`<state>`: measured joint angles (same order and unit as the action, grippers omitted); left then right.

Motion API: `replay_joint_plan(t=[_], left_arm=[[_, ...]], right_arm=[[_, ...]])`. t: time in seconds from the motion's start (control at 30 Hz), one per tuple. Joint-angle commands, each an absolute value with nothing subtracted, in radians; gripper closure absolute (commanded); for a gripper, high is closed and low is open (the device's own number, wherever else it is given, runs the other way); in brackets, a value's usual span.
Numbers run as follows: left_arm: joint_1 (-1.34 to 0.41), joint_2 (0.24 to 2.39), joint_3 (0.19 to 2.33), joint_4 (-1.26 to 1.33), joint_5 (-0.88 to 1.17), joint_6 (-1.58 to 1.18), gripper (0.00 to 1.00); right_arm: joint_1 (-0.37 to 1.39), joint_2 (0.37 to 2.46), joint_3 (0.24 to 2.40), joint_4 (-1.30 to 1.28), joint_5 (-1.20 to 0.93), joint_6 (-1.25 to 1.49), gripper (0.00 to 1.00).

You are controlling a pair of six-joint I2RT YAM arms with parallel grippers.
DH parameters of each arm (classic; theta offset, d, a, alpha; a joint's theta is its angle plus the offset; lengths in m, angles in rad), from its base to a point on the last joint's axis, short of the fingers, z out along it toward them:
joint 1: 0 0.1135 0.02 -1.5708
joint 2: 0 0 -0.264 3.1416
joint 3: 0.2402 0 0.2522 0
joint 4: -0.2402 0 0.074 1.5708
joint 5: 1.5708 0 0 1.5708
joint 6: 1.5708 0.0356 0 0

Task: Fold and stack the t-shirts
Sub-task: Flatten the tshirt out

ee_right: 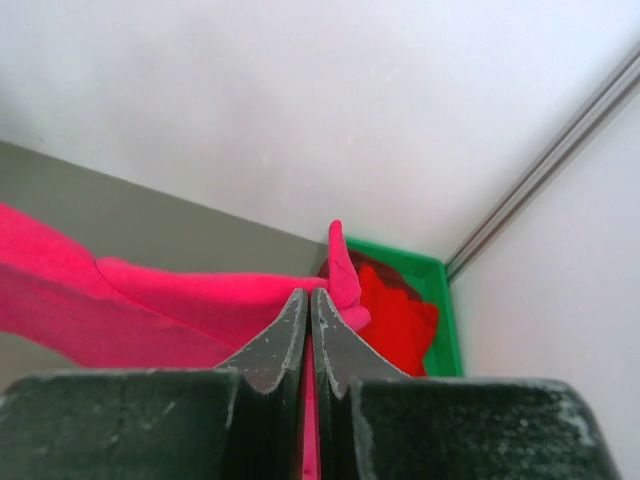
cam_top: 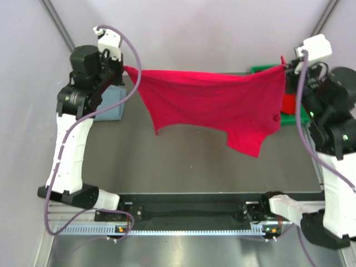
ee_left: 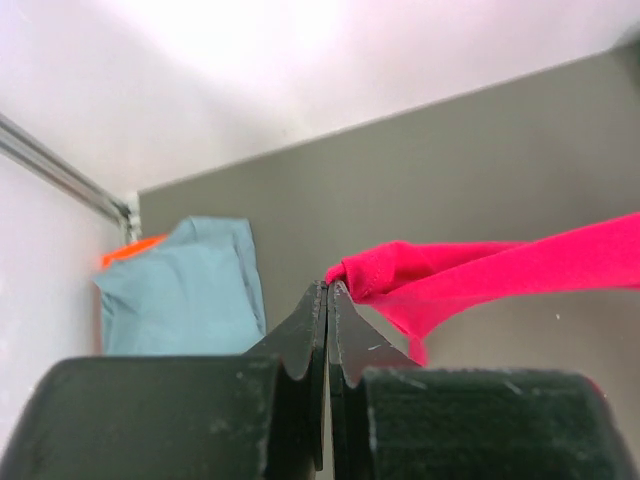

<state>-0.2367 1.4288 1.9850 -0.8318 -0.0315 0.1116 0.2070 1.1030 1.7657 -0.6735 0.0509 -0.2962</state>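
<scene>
Red t-shirt (cam_top: 211, 105): hung spread in the air over the grey surface (cam_top: 167, 167). One corner is pinched in the left claw (ee_left: 327, 292), the other in the right claw (ee_right: 308, 298), both pressed tight.
Grey-blue t-shirt (ee_left: 190, 295): folded, far-left corner of the surface.
Green bin (ee_right: 447, 310): far right, red t-shirts (ee_right: 398, 325) inside.

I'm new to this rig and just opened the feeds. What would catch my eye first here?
A bright red cloth t-shirt hangs stretched above the dark table, pinched at one end by the left tool and at the other by the right tool. A folded grey-blue cloth t-shirt lies at the far left; a green plastic bin holding red cloth stands far right.
</scene>
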Motion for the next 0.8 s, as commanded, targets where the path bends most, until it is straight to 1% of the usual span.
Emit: replay_joint_plan(t=[0.0,0.27,0.4,0.5,0.63,0.7,0.77], left_arm=[[-0.239,1.318,1.996,-0.793,-0.005,0.170,1.00],[-0.216,1.197,2.080,-0.816,-0.005,0.186,1.00],[-0.180,1.155,2.079,-0.815,-0.005,0.184,1.00],[-0.172,1.154,2.056,-0.810,-0.015,0.186,1.00],[-0.173,1.157,1.889,-0.753,-0.057,0.230,1.00],[-0.172,1.160,1.780,-0.683,-0.064,0.253,1.00],[-0.172,1.187,1.723,-0.649,-0.061,0.271,1.00]], right_arm=[[0.204,1.004,1.746,-0.630,0.015,-0.298,1.00],[0.195,0.842,1.749,-0.656,-0.069,-0.256,1.00],[0.195,0.819,1.775,-0.676,-0.071,-0.244,1.00],[0.195,0.839,1.787,-0.663,-0.040,-0.238,1.00],[0.195,0.885,1.734,-0.571,-0.020,-0.279,1.00],[0.195,0.931,1.714,-0.520,-0.008,-0.290,1.00],[0.193,0.984,1.689,-0.502,-0.014,-0.299,1.00]])
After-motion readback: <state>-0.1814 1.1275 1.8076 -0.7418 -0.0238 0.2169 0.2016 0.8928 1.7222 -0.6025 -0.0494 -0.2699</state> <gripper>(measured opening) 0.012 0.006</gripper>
